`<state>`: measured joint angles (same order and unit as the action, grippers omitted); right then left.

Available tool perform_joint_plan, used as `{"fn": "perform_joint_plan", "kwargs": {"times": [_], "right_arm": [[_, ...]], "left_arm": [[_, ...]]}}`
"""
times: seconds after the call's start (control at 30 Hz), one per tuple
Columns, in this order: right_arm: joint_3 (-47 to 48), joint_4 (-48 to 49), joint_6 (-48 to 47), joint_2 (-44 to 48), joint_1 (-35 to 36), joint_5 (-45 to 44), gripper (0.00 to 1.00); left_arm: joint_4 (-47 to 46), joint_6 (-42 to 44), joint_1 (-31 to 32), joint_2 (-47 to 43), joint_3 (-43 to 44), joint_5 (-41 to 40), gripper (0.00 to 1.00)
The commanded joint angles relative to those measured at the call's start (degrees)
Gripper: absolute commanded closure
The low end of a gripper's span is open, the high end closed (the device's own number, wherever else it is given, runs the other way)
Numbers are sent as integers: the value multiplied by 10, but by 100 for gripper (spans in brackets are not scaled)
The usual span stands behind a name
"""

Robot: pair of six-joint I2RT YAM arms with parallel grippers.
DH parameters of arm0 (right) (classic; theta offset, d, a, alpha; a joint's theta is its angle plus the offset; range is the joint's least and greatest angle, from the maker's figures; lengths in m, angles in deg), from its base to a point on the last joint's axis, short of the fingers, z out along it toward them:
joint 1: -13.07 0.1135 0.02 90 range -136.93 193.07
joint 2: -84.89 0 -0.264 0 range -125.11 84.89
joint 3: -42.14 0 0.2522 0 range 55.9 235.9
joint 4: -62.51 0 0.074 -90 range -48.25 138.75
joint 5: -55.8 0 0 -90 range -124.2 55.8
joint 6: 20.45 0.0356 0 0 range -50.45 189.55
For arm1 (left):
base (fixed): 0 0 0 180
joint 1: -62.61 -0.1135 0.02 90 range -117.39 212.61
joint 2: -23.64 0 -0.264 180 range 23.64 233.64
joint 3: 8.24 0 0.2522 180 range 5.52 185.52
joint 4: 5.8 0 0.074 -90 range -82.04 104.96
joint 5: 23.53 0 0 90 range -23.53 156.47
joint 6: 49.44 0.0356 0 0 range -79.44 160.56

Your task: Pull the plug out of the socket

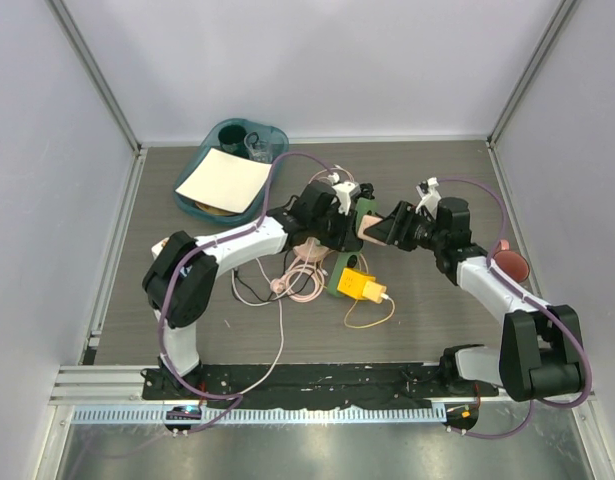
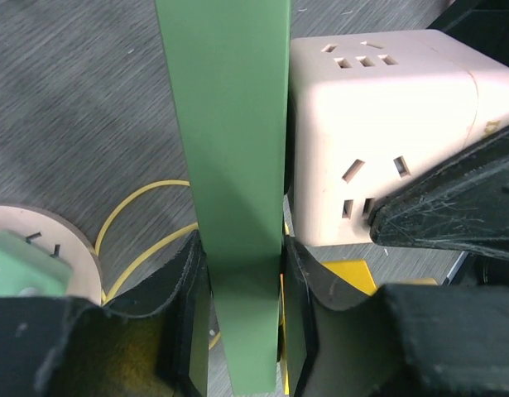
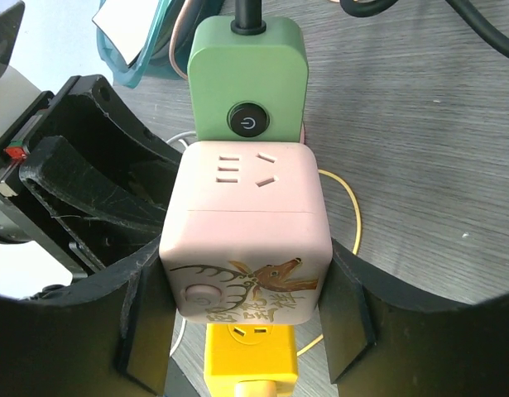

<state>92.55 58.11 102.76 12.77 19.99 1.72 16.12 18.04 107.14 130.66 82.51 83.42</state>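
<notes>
The left gripper [image 2: 242, 265] is pinched narrow on the green power strip, its pads flat against both faces. The right gripper [image 3: 246, 318] is spread wider and clasps the pink plug cube [image 3: 246, 215] at 3 and 9 o'clock. The cube is still seated on the power strip, which shows at 12 o'clock, and a yellow adapter [image 3: 250, 351] shows at 6 o'clock.

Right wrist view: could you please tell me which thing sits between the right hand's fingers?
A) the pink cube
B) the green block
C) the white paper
A: the pink cube sits between the fingers of the right hand, one finger against each side, while the green block sticks out beyond them.
</notes>
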Motion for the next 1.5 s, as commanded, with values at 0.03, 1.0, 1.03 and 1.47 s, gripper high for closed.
{"fn": "perform_joint_plan", "kwargs": {"times": [0.03,1.0,1.03,1.47], "right_arm": [[6,56,31,44,-2,-5,87],[39,-88,-13,122,-122,31,91],[39,-103,-24,124,-121,28,92],[45,-183,-105,179,-74,-86,95]], "left_arm": [[27,-9,2,22,51,-18,100],[98,-32,-8,64,104,-47,100],[97,-33,-8,65,105,-46,100],[110,-37,-9,83,113,-54,100]]}}
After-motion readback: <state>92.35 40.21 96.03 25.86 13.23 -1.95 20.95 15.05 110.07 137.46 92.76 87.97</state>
